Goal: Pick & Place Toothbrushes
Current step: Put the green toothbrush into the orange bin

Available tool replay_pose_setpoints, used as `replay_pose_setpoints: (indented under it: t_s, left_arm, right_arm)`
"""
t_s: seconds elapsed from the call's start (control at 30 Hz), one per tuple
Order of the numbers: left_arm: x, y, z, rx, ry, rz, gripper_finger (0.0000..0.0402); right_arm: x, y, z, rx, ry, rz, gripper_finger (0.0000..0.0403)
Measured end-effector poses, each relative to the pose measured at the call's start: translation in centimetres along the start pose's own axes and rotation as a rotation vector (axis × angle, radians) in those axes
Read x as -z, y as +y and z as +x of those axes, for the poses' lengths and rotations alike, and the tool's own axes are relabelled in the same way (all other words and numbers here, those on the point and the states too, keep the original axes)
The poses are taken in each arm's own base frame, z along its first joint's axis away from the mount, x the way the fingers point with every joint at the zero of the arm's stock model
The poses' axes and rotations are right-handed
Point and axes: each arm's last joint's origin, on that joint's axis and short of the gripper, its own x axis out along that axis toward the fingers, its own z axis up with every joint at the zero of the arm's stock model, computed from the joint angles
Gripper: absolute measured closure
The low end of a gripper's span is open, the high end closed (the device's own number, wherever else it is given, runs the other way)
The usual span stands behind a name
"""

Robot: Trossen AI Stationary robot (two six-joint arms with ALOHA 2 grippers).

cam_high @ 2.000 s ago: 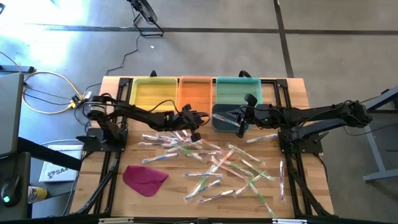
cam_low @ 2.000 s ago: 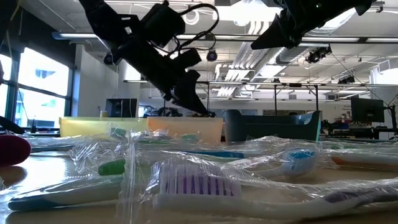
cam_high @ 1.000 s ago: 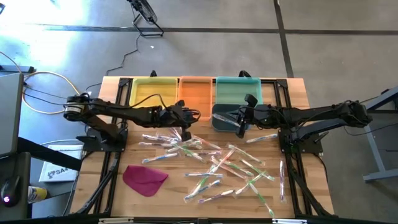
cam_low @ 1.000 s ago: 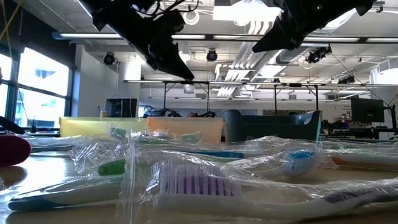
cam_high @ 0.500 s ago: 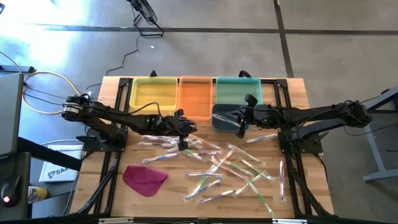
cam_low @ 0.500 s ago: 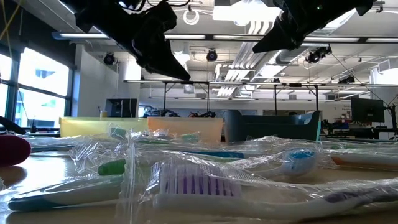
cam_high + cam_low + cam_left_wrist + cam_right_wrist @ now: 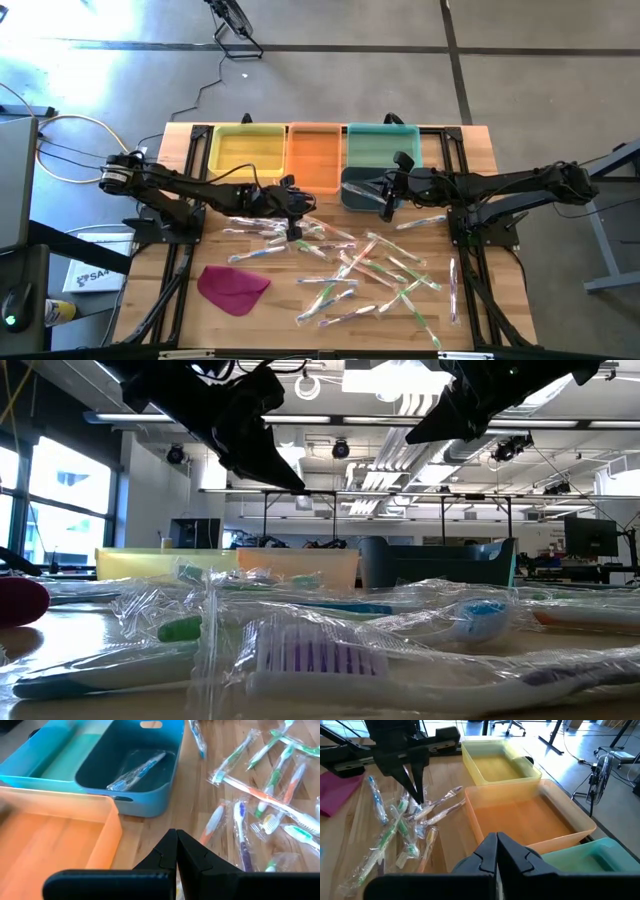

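Barely getting started here. Only one wrapped toothbrush [image 7: 136, 771] is sitting in the dark blue bin [image 7: 150, 800], upper middle of the left wrist view; the yellow tray [image 7: 245, 152], orange tray [image 7: 313, 155] and teal tray [image 7: 382, 147] along the top of the high view are looking empty from above. The rest of the toothbrushes [image 7: 350, 265] are lying scattered across the centre and lower right of the wooden table [image 7: 480, 145], with a magenta cloth [image 7: 233, 286] at lower left.

The left gripper [image 7: 294, 228] is hovering at the pile's upper left edge, pinched closed and carrying nothing. The right gripper [image 7: 386, 207] is waiting by the blue bin, also closed and empty.

Room-wise, the trays are crowding the far edge, and a few brushes are sitting close to the right rail, so I'd guess those are the awkward ones
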Motion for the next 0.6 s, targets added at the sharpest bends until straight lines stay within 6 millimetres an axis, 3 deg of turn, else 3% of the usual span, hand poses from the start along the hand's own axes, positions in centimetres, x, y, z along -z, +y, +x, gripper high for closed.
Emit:
replay_pose_setpoints:
  t_s: [0.43,0.6]
  left_arm:
    - [-0.2,-0.1,-0.1,0.05,-0.017,0.112,0.0402]
    - [-0.3,0.3,-1.6,0.047,-0.067,0.144,0.0402]
  right_arm:
    - [0.0,0.0,0.0,0.0,0.0,-0.001,0.0399]
    - [0.0,0.0,0.0,0.0,0.0,0.0,0.0399]
